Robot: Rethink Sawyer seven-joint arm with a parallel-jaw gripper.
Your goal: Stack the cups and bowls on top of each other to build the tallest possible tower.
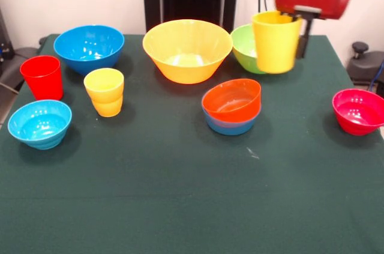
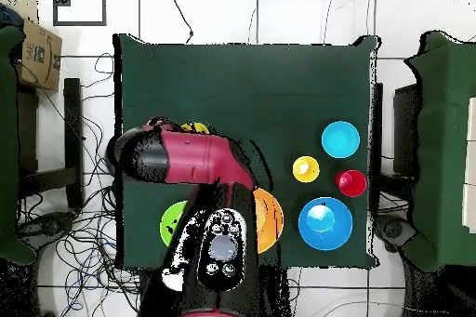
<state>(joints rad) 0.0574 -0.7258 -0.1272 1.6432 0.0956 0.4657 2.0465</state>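
My gripper [image 1: 295, 18] is shut on the rim of a yellow cup [image 1: 276, 41]. It holds the cup in the air at the back right, in front of the lime green bowl [image 1: 245, 48]. In the overhead view the arm [image 2: 186, 155] hides the gripper, and only a bit of the cup [image 2: 194, 128] shows. An orange-red bowl [image 1: 231, 99] sits nested in a small blue bowl [image 1: 231, 127] at the table's middle. One yellow cup stands at the left. The large yellow-orange bowl [image 1: 187, 50] stands at the back centre.
On the green table [image 1: 180, 206], a red cup [image 1: 42, 77], a medium blue bowl [image 1: 89, 47] and a small light-blue bowl [image 1: 39, 123] stand at the left. A crimson bowl [image 1: 359, 111] sits at the right edge.
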